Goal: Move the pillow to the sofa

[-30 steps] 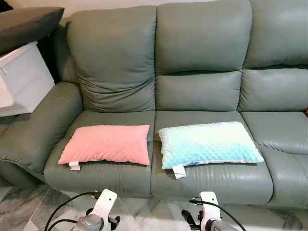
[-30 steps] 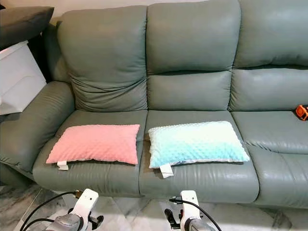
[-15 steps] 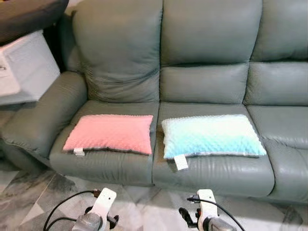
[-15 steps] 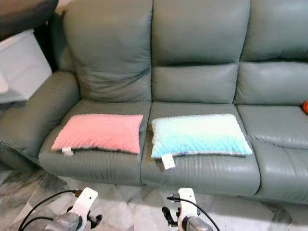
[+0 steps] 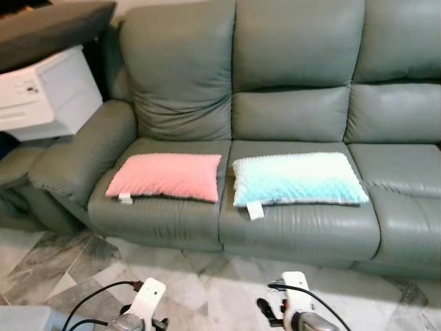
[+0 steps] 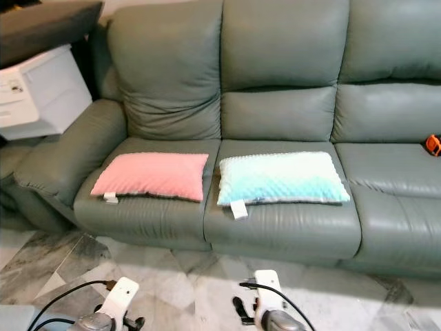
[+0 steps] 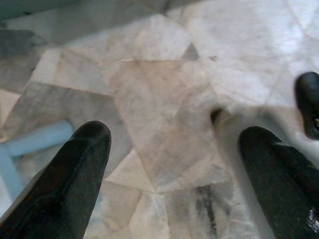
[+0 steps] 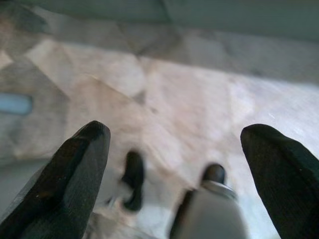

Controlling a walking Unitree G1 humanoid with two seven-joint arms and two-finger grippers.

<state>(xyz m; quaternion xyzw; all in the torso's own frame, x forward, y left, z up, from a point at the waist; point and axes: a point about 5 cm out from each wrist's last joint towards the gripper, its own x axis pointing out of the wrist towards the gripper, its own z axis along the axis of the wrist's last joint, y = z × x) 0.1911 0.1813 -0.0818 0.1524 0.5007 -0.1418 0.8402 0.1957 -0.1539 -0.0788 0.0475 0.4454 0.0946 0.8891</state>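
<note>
On floor, far left: grey marble tiles (image 5: 62,269) run up to sofa front.
Far left, by armrest: white box (image 5: 48,96) with dark cushion (image 5: 55,24) on top; small dark marks on its face, unreadable.
Sofa (image 5: 289,76): grey-green leather, three seats.
Pink pillow (image 5: 167,176): flat on left seat, white tag at front-left corner, tag text unreadable.
Aqua pillow (image 5: 296,179): flat on middle seat, just beside pink one, not touching that I can tell; white tag hanging over front edge, blank from here.
Orange object (image 6: 432,144): at right edge of right seat, too small to identify.
Left gripper (image 7: 174,164): high over floor, fingers wide apart, holding nothing.
Right gripper (image 8: 174,164): high over floor, fingers wide apart, holding nothing.
Change vs a second ago: sofa sits higher and smaller in head view, more floor showing; whole picture shifted, so camera backed off; pillows lie as before.
Meaning for task: both pillows rest on sofa, arms empty and retreating; looks done.
Brands/writing: none legible.
</note>
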